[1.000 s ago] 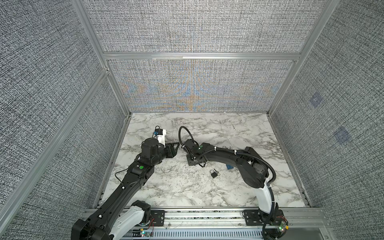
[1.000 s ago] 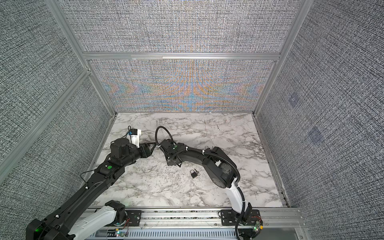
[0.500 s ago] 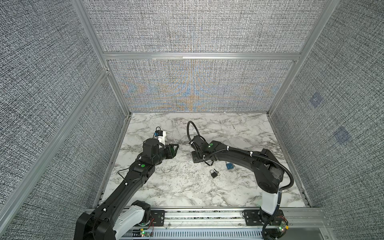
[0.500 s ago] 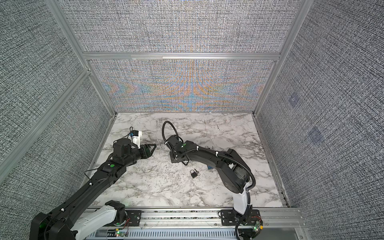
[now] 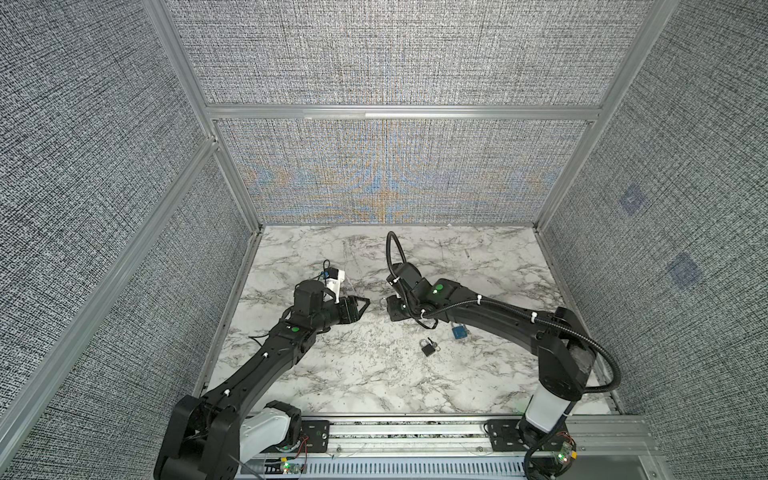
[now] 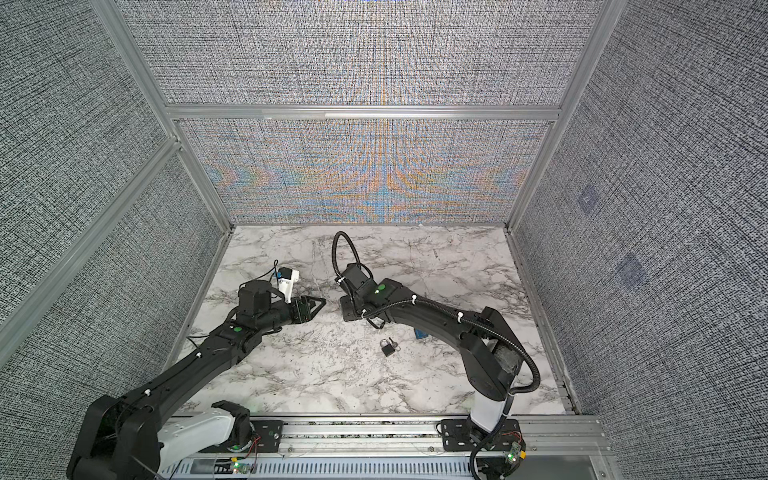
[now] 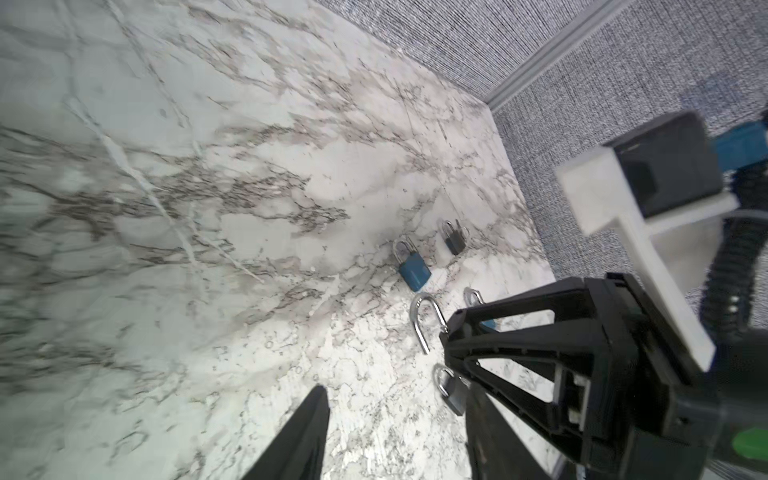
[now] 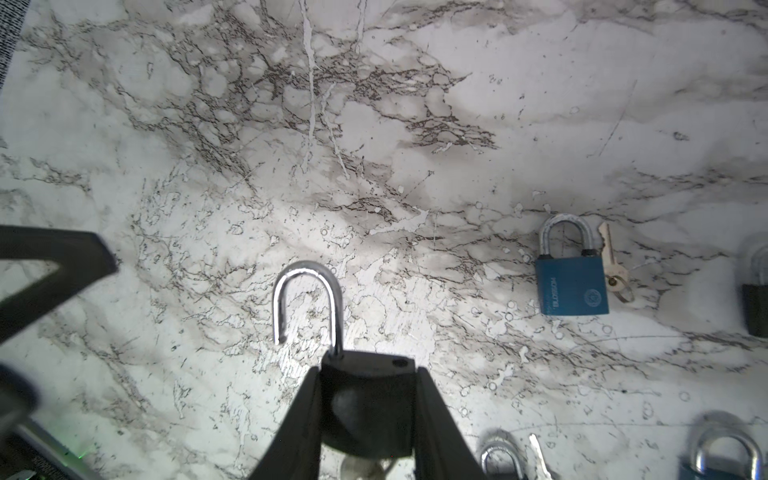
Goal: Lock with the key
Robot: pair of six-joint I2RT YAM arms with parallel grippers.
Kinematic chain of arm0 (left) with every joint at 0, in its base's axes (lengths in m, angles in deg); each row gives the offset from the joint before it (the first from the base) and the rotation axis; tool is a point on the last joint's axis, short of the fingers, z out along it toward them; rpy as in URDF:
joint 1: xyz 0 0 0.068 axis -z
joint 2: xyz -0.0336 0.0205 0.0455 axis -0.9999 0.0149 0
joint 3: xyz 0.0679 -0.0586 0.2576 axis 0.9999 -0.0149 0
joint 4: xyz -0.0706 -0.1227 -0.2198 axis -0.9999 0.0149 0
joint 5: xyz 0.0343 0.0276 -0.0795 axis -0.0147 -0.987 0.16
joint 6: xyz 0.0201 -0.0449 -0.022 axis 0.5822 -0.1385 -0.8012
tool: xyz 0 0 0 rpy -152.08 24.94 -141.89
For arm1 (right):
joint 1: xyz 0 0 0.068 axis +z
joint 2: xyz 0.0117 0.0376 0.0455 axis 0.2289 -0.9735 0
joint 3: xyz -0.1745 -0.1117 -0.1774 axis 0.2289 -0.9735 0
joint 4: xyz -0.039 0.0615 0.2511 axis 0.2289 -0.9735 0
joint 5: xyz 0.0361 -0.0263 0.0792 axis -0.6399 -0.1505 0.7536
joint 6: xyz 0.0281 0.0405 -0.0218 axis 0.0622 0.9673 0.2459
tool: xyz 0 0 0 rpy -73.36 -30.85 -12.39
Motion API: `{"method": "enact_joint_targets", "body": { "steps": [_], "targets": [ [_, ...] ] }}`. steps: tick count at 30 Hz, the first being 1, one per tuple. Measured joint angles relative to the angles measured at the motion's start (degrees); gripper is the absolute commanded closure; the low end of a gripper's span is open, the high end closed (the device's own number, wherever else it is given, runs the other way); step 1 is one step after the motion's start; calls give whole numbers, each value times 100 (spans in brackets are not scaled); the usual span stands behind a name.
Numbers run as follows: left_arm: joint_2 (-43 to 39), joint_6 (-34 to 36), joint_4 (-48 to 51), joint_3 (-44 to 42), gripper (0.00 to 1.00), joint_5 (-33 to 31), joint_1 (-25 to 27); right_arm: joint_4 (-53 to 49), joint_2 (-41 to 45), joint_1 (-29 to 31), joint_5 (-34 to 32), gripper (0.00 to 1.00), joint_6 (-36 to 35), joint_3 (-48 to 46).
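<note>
Padlocks lay on the marble worktop (image 5: 374, 374) in both top views: a small black padlock (image 5: 428, 347) toward the front rail and a blue padlock (image 5: 458, 331) just beside the right arm. Near the middle, the left fingers (image 5: 362, 301) and right fingers (image 5: 392, 311) faced each other, tips close but apart, and the bright shackle of an open padlock (image 5: 381, 302) stuck out from the right ones. From the left wrist, the left fingers (image 7: 307, 436) stood partly spread with nothing between them. The right fingers (image 7: 461, 332) carried the open padlock (image 7: 424, 320) above the marble, and the blue padlock (image 7: 413, 270), the black padlock (image 7: 455, 241) and another of each colour lay flat around it. From the right wrist, the right fingers (image 8: 299, 428) were clamped on both sides of the open padlock (image 8: 368, 386). One shackle leg was seated and the other hung free of its hole. A key (image 8: 609, 253) lay touching the blue padlock (image 8: 571, 284), well apart from the held one. Whether a key sat in the held padlock could not be told.
</note>
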Motion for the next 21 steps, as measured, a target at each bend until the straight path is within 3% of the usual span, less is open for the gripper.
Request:
{"method": "enact_joint_targets", "body": {
  "steps": [9, 21],
  "targets": [
    [442, -227, -745, -26, 47, 802, 15, 39, 131, 2, 116, 72, -15, -57],
    [811, -428, -1207, -22, 56, 1012, 55, 85, 264, 15, 212, 73, -9, -131]
  ]
}}
